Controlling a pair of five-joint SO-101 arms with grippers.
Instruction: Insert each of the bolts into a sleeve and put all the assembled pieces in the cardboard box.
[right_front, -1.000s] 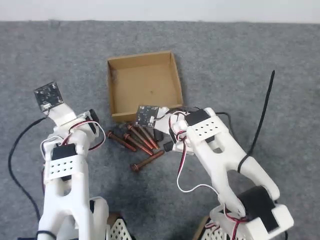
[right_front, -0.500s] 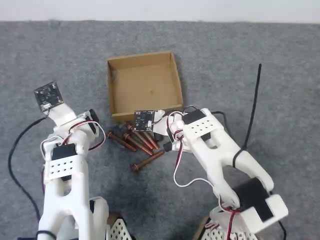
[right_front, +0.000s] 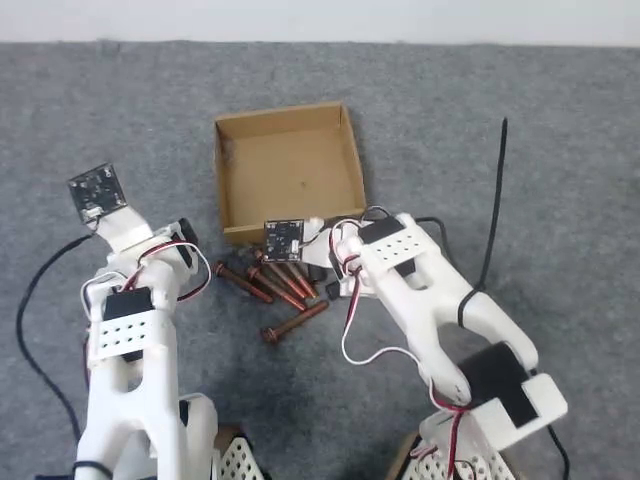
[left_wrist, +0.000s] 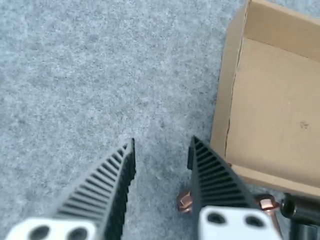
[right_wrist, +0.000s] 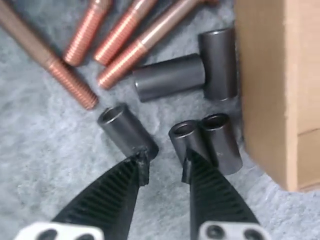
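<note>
Several copper bolts lie fanned out on the grey carpet just in front of the cardboard box. Their threaded ends point toward a cluster of black sleeves. One sleeve lies against a fingertip of my right gripper, which is open with a narrow gap. Two sleeves lie side by side at the other fingertip, and two more lie beyond, near the box wall. My left gripper hangs open over bare carpet beside the box, with a bolt head by one finger.
The inside of the box holds nothing. The right arm stretches from the near right toward the bolts, trailing a black cable. The left arm stands at the near left.
The right arm has shifted a little to the left, bringing its wrist over the bolts and sleeves. The left arm has stayed still.
</note>
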